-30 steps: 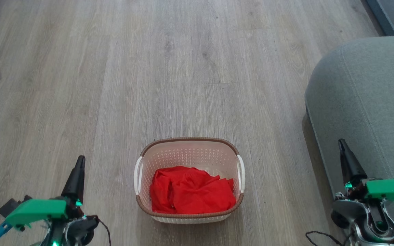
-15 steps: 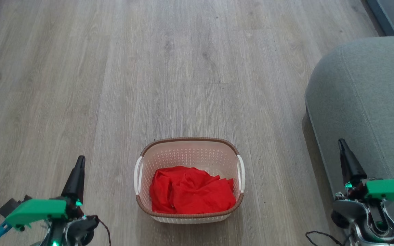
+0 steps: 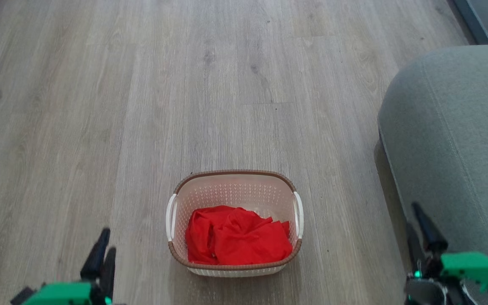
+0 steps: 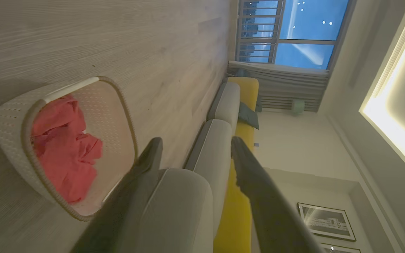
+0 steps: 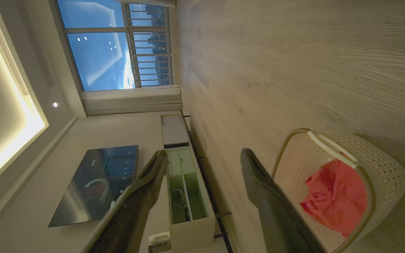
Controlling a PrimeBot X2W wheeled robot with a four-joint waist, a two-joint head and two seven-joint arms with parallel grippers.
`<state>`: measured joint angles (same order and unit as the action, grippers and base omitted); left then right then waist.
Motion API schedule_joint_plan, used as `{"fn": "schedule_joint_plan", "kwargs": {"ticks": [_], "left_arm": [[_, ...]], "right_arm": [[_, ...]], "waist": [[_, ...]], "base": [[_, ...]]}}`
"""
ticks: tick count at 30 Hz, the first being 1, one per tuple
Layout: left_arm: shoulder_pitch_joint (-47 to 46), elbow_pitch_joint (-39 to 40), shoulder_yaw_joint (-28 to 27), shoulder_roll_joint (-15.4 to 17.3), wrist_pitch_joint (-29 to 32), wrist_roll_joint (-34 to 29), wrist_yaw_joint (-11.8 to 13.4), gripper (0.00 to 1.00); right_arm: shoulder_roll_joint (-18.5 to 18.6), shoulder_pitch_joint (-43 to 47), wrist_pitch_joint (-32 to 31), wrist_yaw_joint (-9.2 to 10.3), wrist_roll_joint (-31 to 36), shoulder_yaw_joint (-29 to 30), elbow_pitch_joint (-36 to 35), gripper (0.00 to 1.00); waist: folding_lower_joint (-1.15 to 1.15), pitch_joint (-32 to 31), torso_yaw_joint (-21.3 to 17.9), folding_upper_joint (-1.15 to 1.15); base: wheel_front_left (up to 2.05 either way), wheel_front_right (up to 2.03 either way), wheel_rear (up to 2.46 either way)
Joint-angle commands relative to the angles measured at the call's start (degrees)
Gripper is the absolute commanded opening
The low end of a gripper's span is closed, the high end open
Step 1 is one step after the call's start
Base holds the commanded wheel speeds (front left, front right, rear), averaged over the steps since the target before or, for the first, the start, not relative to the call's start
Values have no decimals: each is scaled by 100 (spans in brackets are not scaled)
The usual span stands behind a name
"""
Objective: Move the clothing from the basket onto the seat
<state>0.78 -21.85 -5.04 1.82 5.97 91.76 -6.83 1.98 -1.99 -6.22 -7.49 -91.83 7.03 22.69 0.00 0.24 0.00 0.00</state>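
We log bright red clothing (image 3: 237, 239) at lower centre, in a cream basket (image 3: 234, 191) with dotted walls, a brown woven rim and white handles. Grey-green seat (image 3: 451, 127) at right. Pale grey wood-grain floor (image 3: 100, 106) elsewhere.

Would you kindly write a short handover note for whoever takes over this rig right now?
Left end effector: open, empty, low on the basket's left, clear of it.
Right end effector: open, empty, low by the seat's near edge.
Things: the red garment lies bundled in the cream basket on the wood floor; the grey-green seat stands to the basket's right, apart from it.
Done: nothing; the garment is not yet grasped.
Left: reach into the basket, grasp the garment, lift it out, lay it on the seat.
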Motion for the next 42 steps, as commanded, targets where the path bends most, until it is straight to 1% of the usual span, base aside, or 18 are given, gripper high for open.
{"fn": "schedule_joint_plan", "kwargs": {"ticks": [1, 12, 20, 33, 42], "left_arm": [[-171, 101, 1, 12, -30, -18, -4, 100], [-382, 26, 74, 66, -199, -139, -9, 100], [-558, -11, 152, 140, -347, -396, -13, 100], [-824, -5, 72, 154, -565, -1460, -19, 100], [-1015, 12, 76, 175, -716, -2316, -24, 100]], "right_arm": [[13, -162, 25, -1, 25, -26, -121, 100], [85, -413, 195, -1, 162, -255, -69, 100], [180, -651, 352, -1, 350, -514, 16, 100], [253, -1037, 573, -1, 1129, -738, 160, 100], [301, -1312, 726, -1, 1874, -896, 301, 100]], "waist": [[0, 3, 0, 0], [0, 20, -3, 0], [0, 37, -5, 0], [0, 75, -17, 0], [0, 105, -22, 0]], "base": [[0, 0, 0], [0, 0, 0], [0, 0, 0], [0, 0, 0], [0, 0, 0]]}}
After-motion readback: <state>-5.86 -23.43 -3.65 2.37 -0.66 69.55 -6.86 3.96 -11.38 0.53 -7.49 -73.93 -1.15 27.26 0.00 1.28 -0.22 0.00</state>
